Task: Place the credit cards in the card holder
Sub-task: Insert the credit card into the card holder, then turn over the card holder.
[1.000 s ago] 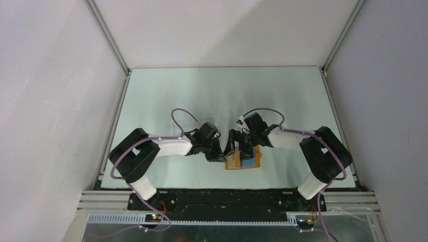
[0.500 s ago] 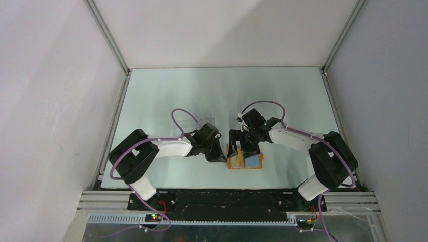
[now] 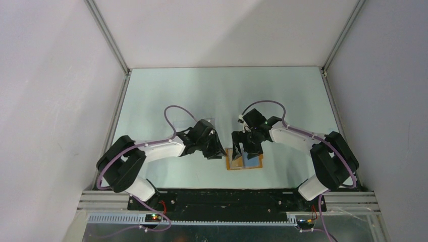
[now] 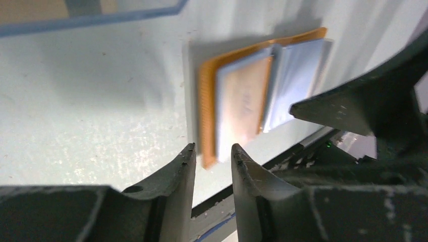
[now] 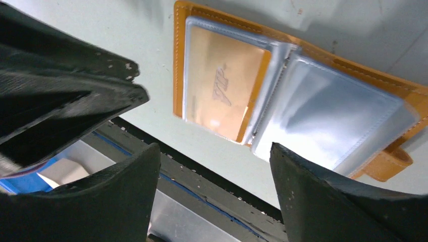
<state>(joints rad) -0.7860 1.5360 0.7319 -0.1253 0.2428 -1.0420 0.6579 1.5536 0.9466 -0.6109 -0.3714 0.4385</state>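
The orange card holder (image 3: 228, 162) lies open and flat on the table near the front edge, its tab clasp (image 5: 388, 164) at one end. One tan credit card (image 5: 224, 91) with a pale mark sits inside its left clear sleeve; the other sleeve (image 5: 328, 116) looks empty. The card also shows in the left wrist view (image 4: 245, 103). My right gripper (image 5: 214, 156) is wide open and empty, just above the holder (image 5: 178, 60). My left gripper (image 4: 213, 151) is slightly open and empty, close to the holder's left edge (image 4: 204, 121). In the top view both grippers flank the holder.
A clear plastic case (image 4: 91, 15) with a blue rim lies on the table behind the left gripper; a tan patch shows through it. It is faint in the top view (image 3: 206, 121). The table's black front edge (image 5: 202, 176) runs close below the holder.
My left arm has swung its elbow leftward, the gripper staying beside the holder. My right gripper has moved slightly rightward, still over the holder, which lies much as before.
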